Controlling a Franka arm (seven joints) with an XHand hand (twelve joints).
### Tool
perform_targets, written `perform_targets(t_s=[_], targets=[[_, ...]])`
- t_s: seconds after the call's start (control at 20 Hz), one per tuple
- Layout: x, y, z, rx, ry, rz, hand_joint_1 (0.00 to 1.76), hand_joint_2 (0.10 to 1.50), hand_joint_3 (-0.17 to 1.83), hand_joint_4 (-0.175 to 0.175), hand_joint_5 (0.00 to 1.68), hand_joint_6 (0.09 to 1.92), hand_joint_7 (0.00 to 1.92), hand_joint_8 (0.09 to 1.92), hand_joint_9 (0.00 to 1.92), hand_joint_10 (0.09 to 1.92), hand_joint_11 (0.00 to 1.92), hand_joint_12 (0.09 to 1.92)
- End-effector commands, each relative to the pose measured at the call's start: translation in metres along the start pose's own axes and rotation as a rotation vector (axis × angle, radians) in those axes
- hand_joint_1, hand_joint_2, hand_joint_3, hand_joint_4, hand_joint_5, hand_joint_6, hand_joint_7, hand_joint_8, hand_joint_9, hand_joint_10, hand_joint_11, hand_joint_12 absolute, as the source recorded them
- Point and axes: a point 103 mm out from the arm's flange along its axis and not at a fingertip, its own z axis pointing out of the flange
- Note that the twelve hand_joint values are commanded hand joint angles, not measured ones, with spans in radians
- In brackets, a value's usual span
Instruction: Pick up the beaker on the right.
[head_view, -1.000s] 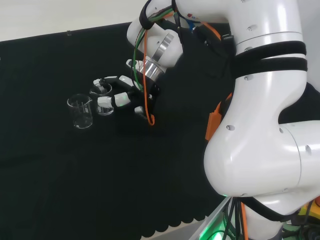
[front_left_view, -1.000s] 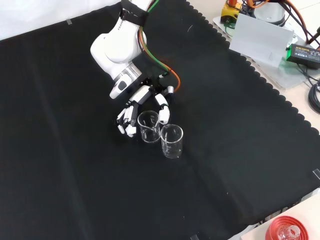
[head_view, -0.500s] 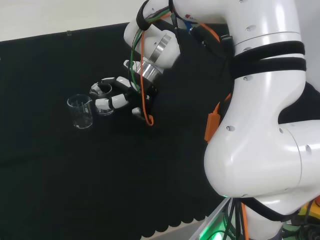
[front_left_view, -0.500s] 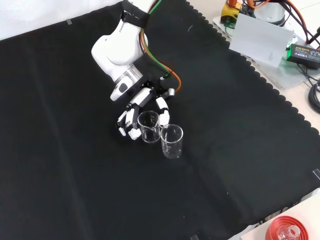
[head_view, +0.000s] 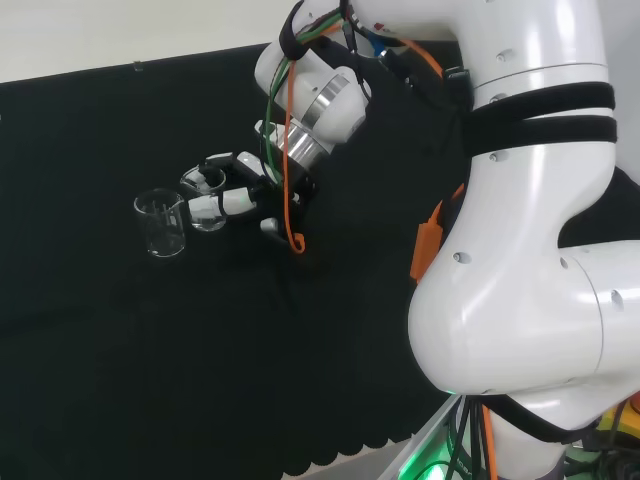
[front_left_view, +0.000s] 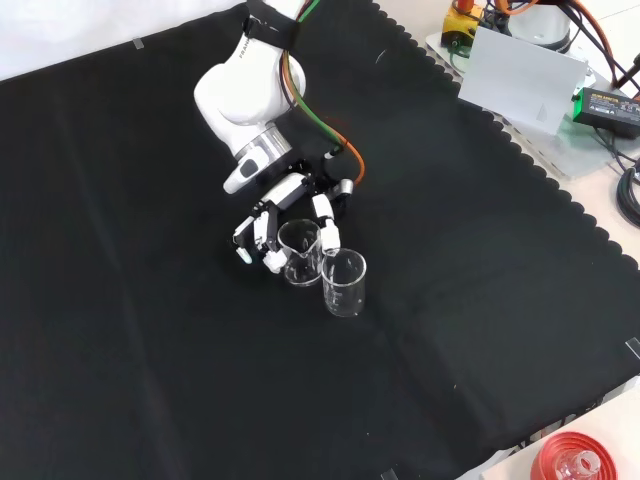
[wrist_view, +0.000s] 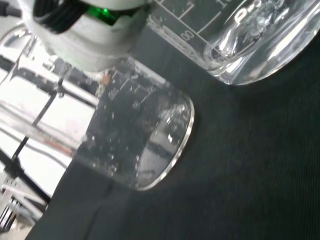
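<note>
With my hand (front_left_view: 275, 232) curled around the nearer beaker (front_left_view: 298, 252), I judge a careless lift could knock the second beaker (front_left_view: 343, 282) just beside it

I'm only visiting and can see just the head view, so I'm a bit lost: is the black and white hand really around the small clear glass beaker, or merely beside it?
Observer: Around it. In the front view the hand has fingers curled on one side of the small clear glass beaker and its thumb on the other.
Operator: And the second beaker?
Observer: In the front view the other clear glass beaker stands close beside it, nearer that camera and outside the fingers.
Operator: Is anything in them?
Observer: Up close in the wrist view, both look empty.
</note>
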Motion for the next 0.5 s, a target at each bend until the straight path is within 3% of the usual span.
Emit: perform_targets(t_s=[0.05,0.3,0.5], targets=[[0.002,0.000,-0.010,-0.054,-0.049,-0.011,1.05,1.01,0.10,0.175,1.10,0.83,1.01,0.48,0.92,0.50,0.15,1.36],[0.010,0.001,-0.025,-0.047,-0.120,-0.040,1.07,1.00,0.07,0.175,1.17,0.71,1.25,0.35,1.04,0.44,0.31,1.31],[0.017,0.005,-0.029,-0.037,-0.197,-0.057,1.08,0.98,0.06,0.175,1.21,0.63,1.43,0.23,1.21,0.38,0.55,1.24]])
